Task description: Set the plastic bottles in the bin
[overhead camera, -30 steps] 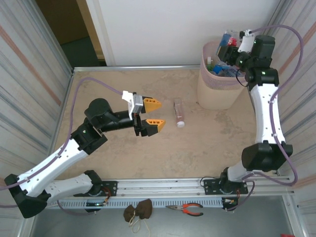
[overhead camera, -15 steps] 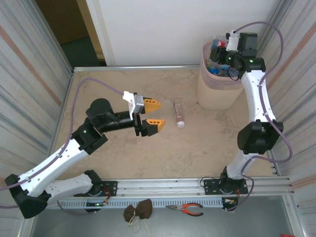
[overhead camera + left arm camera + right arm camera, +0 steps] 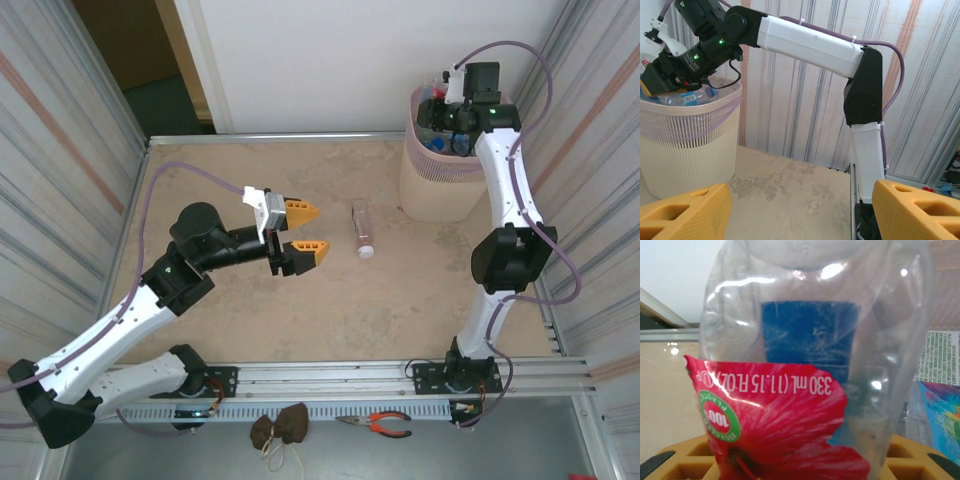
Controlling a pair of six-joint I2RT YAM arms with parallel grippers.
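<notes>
Only my right arm (image 3: 508, 200) has moved in the last second. Its wrist has slid from the bin's right rim to above the mouth, while the left arm has barely shifted. On the left, my left gripper (image 3: 303, 231) hangs over the bench (image 3: 400, 300) with its jaws wide apart and nothing between them. Just to its right, a lone bottle (image 3: 362, 230) lies on its side on the bench, clear of the fingertips. Further right, the pink bin (image 3: 425, 190) stands at the far corner with bottles piled (image 3: 690, 96) to its rim. My right gripper (image 3: 443, 112) hovers over that pile. In its wrist view a clear, red-labelled bottle (image 3: 805, 365) sits between the fingers, close against the lens. It hides the tips, so I cannot tell whether the jaws clamp it.
</notes>
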